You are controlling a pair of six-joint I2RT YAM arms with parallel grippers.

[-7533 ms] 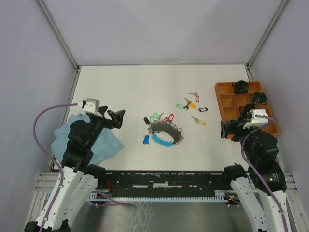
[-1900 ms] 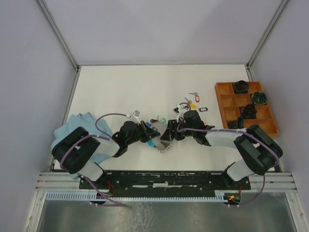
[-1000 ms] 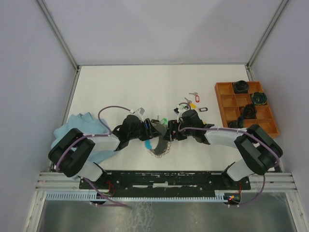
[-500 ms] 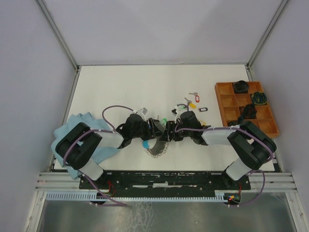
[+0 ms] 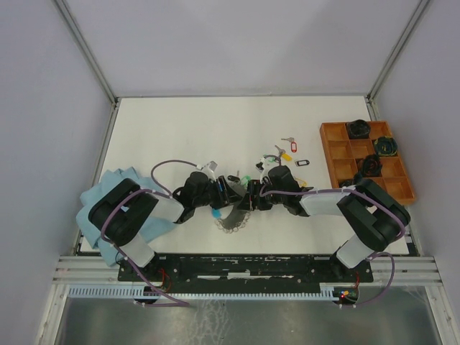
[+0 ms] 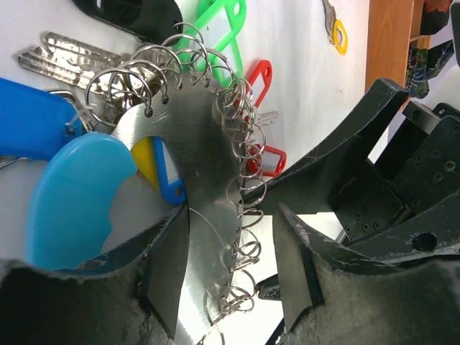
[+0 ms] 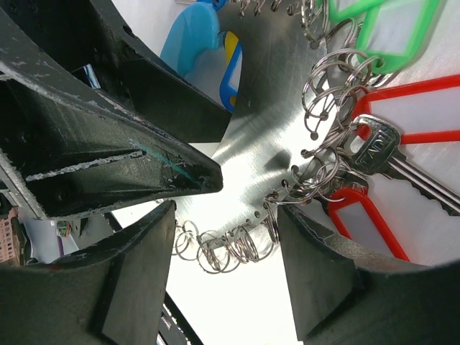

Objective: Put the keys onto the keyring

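While they meet nose to nose at mid-table (image 5: 180,129), the left gripper (image 6: 231,237) has its jaws apart astride the keyring (image 6: 194,180), one finger (image 6: 167,277) touching the flat metal band. The right gripper (image 7: 226,215), jaws also parted, straddles the band's small split rings. Both arms lie low, stretched inward. Tagged keys (image 7: 381,154) hang alongside, and others lie farther back.

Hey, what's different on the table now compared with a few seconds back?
Both arms swung in from the sides: the left gripper and right gripper now meet mid-table, jaws straddling the keyring, which has shifted toward the near edge. Whether either grips it is unclear. The loose keys, orange tray and blue cloth stayed put.
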